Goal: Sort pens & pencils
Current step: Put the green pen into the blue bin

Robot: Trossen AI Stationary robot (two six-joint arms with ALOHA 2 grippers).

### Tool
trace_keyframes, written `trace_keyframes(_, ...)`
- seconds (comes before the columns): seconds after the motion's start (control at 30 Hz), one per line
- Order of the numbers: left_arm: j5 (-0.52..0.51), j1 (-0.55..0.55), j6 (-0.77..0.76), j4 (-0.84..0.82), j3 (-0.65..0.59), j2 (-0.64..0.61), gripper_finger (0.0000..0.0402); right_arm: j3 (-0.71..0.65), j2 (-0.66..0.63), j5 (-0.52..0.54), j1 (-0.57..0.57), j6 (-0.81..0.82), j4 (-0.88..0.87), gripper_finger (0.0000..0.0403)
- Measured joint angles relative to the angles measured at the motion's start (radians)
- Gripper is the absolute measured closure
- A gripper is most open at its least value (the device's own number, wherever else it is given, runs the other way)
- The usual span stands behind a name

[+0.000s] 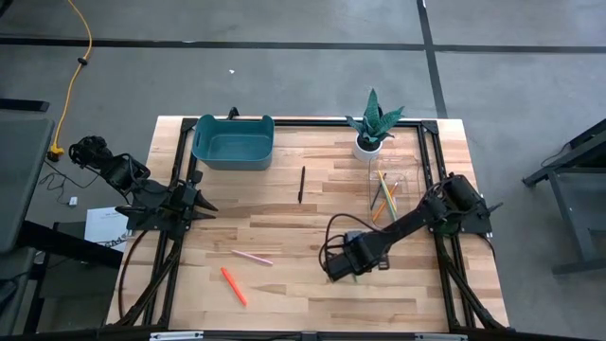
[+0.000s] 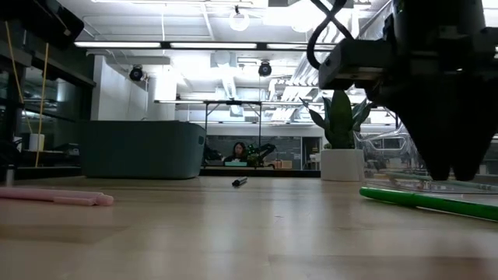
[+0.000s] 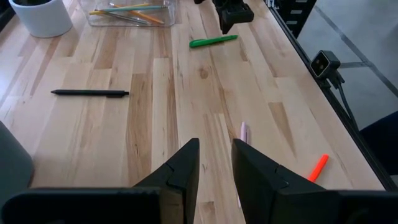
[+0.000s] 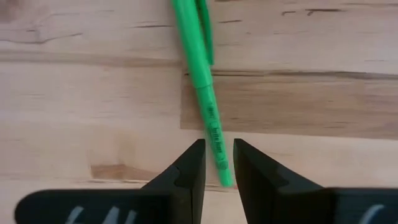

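The right pincer point(image 4: 217, 163) is seen poised low over the green pen point(image 4: 200, 81), its fingers parted narrowly with the pen's end between the tips, nothing yet gripped. The pen lies flat on the desk point(image 1: 284, 294), near the front edge. The step in hand is judged to be the pick-up of this pen; a short descent and a closing of the fingers are called for next.

Farther off, the black pen point(image 1: 301, 184), pink pen point(image 1: 252, 257) and red-orange pen point(image 1: 234, 286) lie loose on the wood. The pencils point(image 1: 383, 194) are gathered in a clear tray point(image 1: 402, 175) beside a potted plant point(image 1: 373, 126); a teal bin point(image 1: 232, 142) stands apart. The left pincer point(image 3: 214, 167) is held released at the desk's left side.
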Motion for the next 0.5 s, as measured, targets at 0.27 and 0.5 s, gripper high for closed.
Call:
trace_keyframes(0.27,0.0,0.0,0.0,0.0,0.0,0.0,0.0318,0.0,0.009,0.015,-0.016,-0.025,0.005,0.0331)
trace_keyframes(0.5,0.0,0.0,0.0,0.0,0.0,0.0,0.0318,-0.033,0.014,-0.013,-0.039,-0.05,0.061,0.0331)
